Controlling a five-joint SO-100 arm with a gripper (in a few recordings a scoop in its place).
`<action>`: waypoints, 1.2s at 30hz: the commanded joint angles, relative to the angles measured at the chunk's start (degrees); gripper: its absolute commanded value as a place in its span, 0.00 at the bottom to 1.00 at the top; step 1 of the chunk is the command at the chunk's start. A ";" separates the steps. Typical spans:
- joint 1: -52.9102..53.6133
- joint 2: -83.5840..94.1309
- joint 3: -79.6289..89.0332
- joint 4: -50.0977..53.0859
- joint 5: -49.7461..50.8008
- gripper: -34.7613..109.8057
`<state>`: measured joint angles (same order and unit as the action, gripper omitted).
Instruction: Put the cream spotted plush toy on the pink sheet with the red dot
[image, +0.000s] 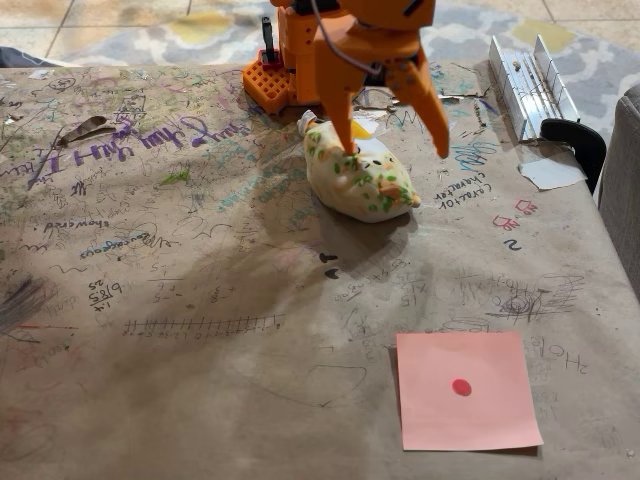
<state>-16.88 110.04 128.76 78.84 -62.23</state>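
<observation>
plush toy (358, 178): cream, green/orange spots, lying on your table | gripper (393, 150): spread wide over it, gripping nothing | pink sheet (467, 390): well apart

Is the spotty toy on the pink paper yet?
Not yet. The open claw has reached the cream spotted plush toy and straddles it, but hasn't squeezed. The toy lies on the table. Grabbing, lifting and carrying it to the pink sheet are left.

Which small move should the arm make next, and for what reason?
Probably lower a little and close: the orange pincer is open over the cream spotted plush toy, one finger seemingly on it, the other beside it. The pink sheet with the red dot lies apart, nearer the camera.
</observation>
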 joint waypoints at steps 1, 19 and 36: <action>3.52 -1.93 -7.38 6.94 -3.43 0.47; 0.09 -15.47 4.31 -6.59 -5.10 0.47; 2.20 17.14 -16.70 5.36 12.04 0.24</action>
<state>-13.62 113.55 127.44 73.92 -52.03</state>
